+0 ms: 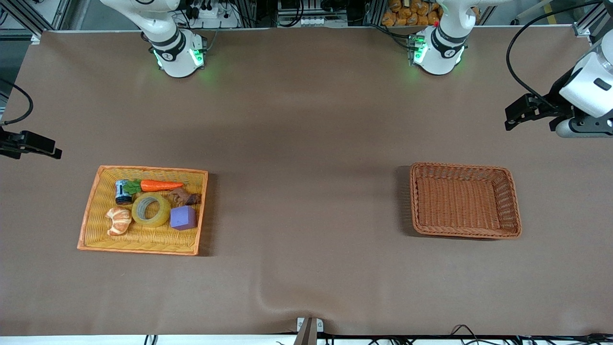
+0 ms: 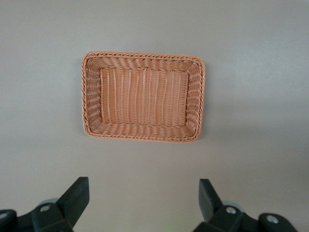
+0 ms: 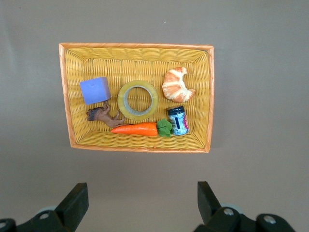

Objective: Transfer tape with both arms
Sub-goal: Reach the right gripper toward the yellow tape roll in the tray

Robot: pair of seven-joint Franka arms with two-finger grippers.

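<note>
Both grippers wide open, holding nothing.
The right gripper [image 3: 140, 205] hangs high near the yellow basket [image 1: 91, 211], so it is the closer one. The tape [image 1: 151, 210] lies flat inside, hole up, between croissant [image 1: 119, 221] and purple cube [image 1: 183, 218]. The left gripper [image 2: 144, 203] waits above the table beside the brown basket [image 1: 512, 201].

Tape [image 1: 151, 210] lies flat in yellow basket [image 1: 93, 225], between croissant [image 1: 119, 221] and purple cube [image 1: 183, 218]. Brown basket [image 1: 512, 201] sits toward left arm's end. Left gripper [image 1: 508, 118] and right gripper [image 1: 55, 152] hover over bare table [image 1: 306, 143].
</note>
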